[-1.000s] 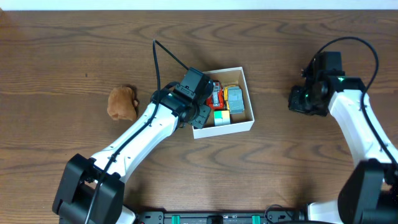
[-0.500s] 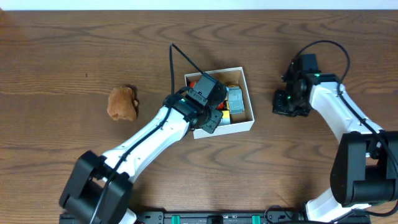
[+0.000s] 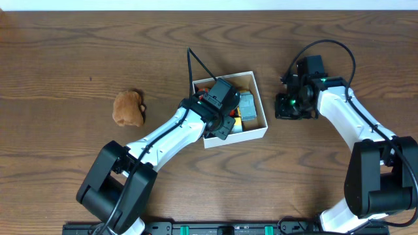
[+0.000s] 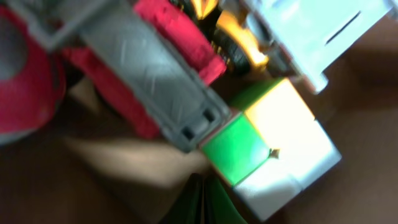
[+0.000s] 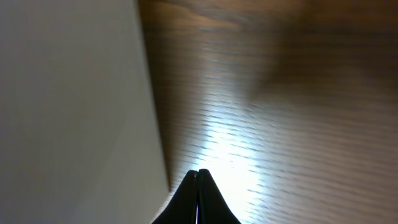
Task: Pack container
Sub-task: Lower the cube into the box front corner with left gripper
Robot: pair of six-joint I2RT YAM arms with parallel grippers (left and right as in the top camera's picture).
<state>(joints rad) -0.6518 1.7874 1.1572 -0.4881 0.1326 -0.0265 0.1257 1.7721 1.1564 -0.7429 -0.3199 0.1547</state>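
The brown toy (image 3: 128, 108) lies well left of the container (image 3: 243, 135), nearer the left gripper (image 4: 203, 198), jaws together inside it; the right gripper (image 5: 198, 185), jaws together too, sits just beside it

Overhead looks straight down; both wrist views sit close — at the container (image 3: 245, 135).

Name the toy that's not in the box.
The brown plush toy, lying alone on the table left of the container; the rest sit inside it.

Right hand (image 3: 287, 109) nearer the container (image 3: 241, 136)
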